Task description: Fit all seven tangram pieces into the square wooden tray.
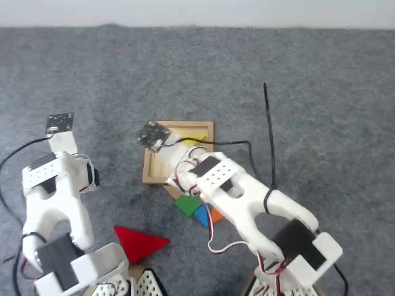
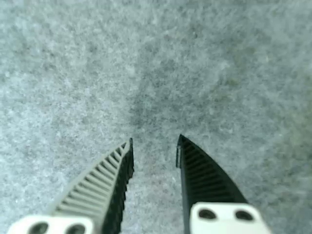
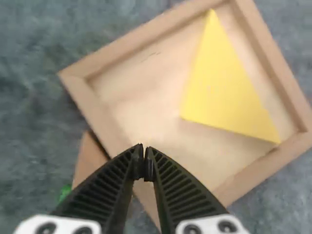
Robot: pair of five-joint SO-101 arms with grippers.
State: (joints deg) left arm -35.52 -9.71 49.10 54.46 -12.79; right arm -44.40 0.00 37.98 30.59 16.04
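Over the tray (image 3: pixel 78 85) rim, my right gripper (image 3: pixel 144 161) is pinched together, my left gripper (image 2: pixel 153 146) apart above carpet (image 2: pixel 156 58). The yellow triangle (image 3: pixel 222 92) sits inside; next, I'd open and fetch the green piece (image 1: pixel 187 205) nearby.

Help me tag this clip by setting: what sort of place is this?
Probably a robot practice bench, not a home: a left arm and a right arm share a grey carpeted table, with a square wooden tray holding a yellow triangle, and a plain wall behind.
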